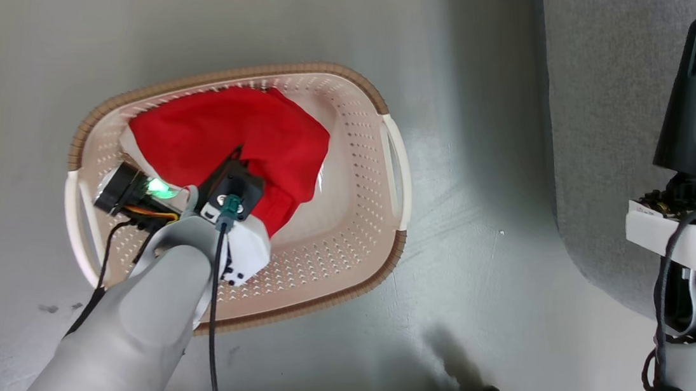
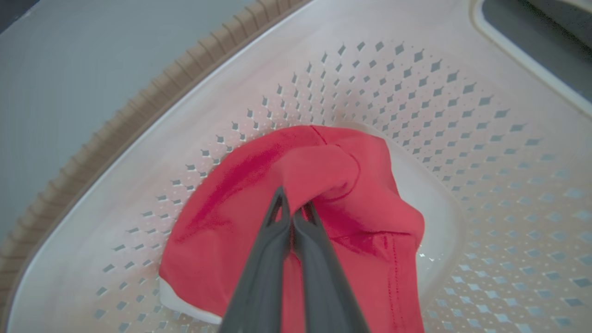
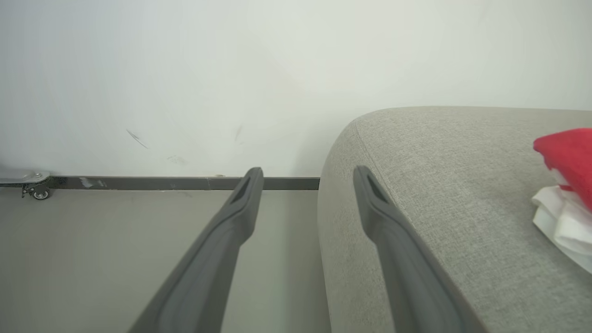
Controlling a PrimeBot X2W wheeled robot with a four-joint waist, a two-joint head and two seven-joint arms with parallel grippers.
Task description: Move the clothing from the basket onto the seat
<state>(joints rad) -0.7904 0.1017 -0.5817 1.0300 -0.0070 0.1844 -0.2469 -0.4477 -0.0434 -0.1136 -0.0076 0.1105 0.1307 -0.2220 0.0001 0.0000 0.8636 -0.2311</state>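
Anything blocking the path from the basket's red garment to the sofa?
Nothing visible: left claw is shut on the clothing; only floor lies between basket and sofa. Only the basket wall needs clearing.

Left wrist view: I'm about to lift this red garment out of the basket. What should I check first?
1. Grip: left hand shut on a fold of the red garment: ok.
2. Snagging on the basket perforations: cannot tell, underside hidden.
3. Single garment pinched: cannot tell.
4. Spare right hand open, away from the basket: ok.
5. Bare seat beside the red and white pile lying there: ok.
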